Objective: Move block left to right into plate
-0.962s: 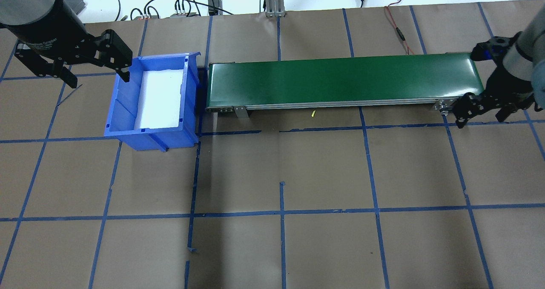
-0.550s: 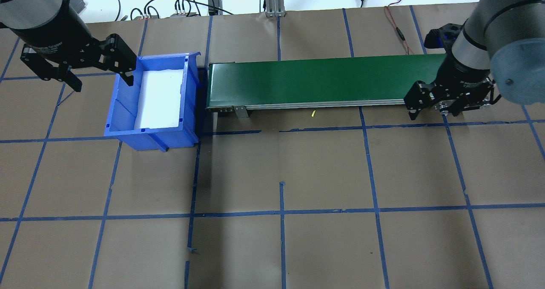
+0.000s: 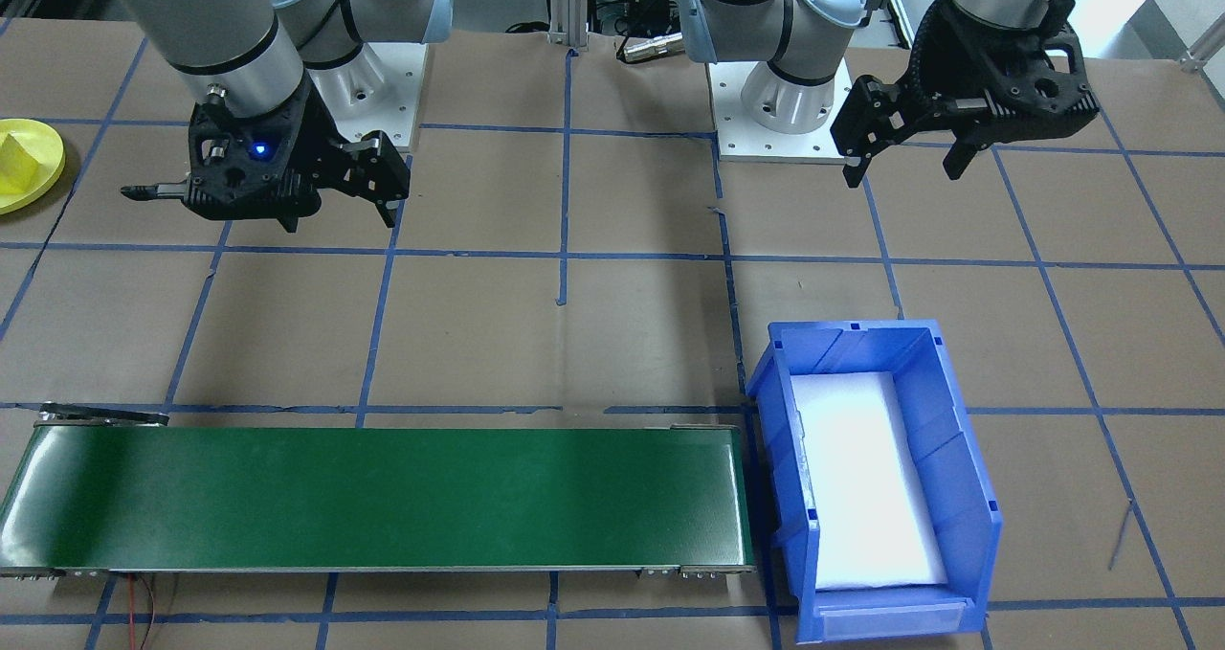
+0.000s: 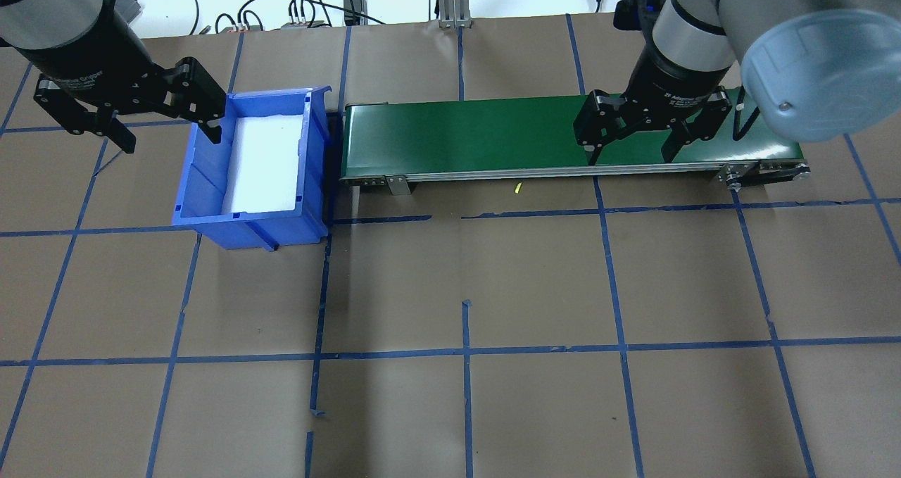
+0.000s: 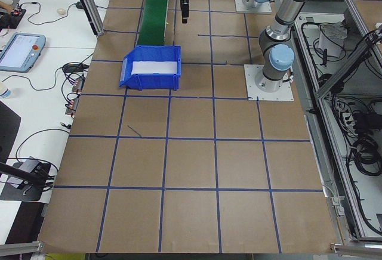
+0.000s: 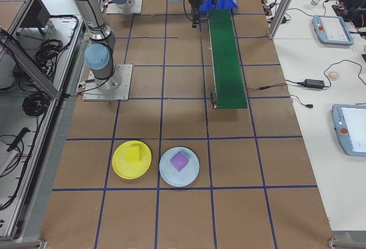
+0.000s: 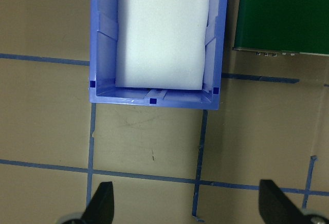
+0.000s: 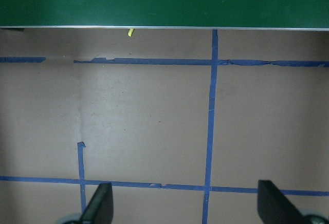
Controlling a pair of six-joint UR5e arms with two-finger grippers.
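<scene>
Yellow block (image 6: 134,153) on yellow plate (image 6: 121,166)

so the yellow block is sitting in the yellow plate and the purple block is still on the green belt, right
Not quite. The purple block is not on the green belt; it sits in the pale blue plate, next to the yellow plate. The exterior right view shows this, and the overhead view shows the belt bare. The yellow block is indeed in the yellow plate.

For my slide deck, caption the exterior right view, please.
Yellow block on the yellow plate, purple block on a pale blue plate; green conveyor empty.
</scene>
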